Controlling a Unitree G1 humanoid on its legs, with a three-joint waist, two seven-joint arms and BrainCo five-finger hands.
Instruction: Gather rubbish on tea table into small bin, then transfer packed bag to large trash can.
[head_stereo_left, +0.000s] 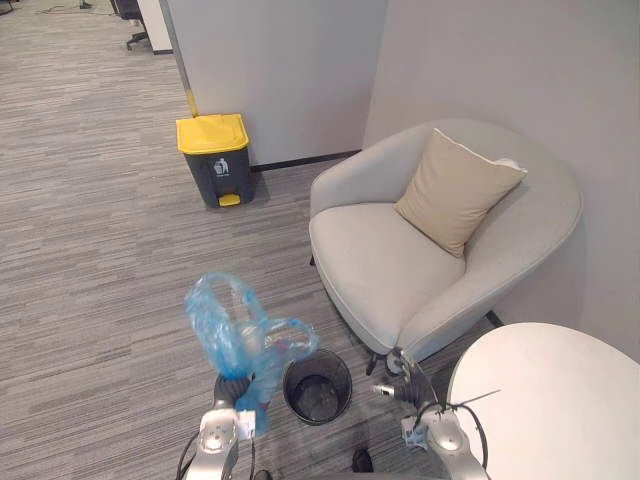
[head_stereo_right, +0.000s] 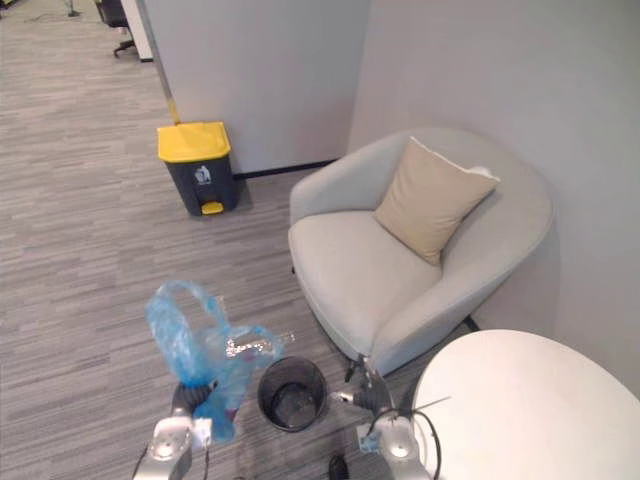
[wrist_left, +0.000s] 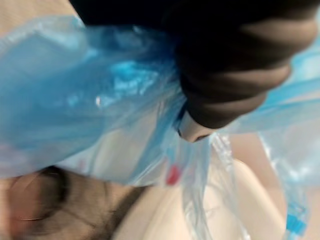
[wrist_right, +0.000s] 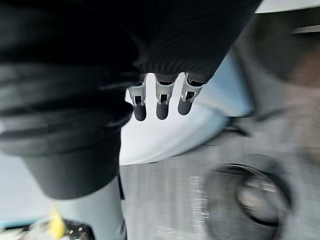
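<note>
A blue plastic bag (head_stereo_left: 240, 335) with rubbish in it is held up off the floor, my left hand (head_stereo_left: 232, 388) shut on its lower part. In the left wrist view the bag's film (wrist_left: 75, 100) wraps round the hand's dark cover (wrist_left: 235, 75). Just right of the bag, a small black mesh bin (head_stereo_left: 317, 386) stands on the carpet. My right hand (head_stereo_left: 408, 385) hovers to the right of that bin, by the armchair's front; its fingers (wrist_right: 161, 105) hang relaxed and hold nothing. The large trash can (head_stereo_left: 215, 158), dark grey with a yellow lid, stands by the far wall.
A light grey armchair (head_stereo_left: 400, 270) with a beige cushion (head_stereo_left: 455, 190) fills the right middle. The round white tea table (head_stereo_left: 545, 400) is at the lower right. Grey carpet stretches from the small bin to the large can, with a wall corner behind the can.
</note>
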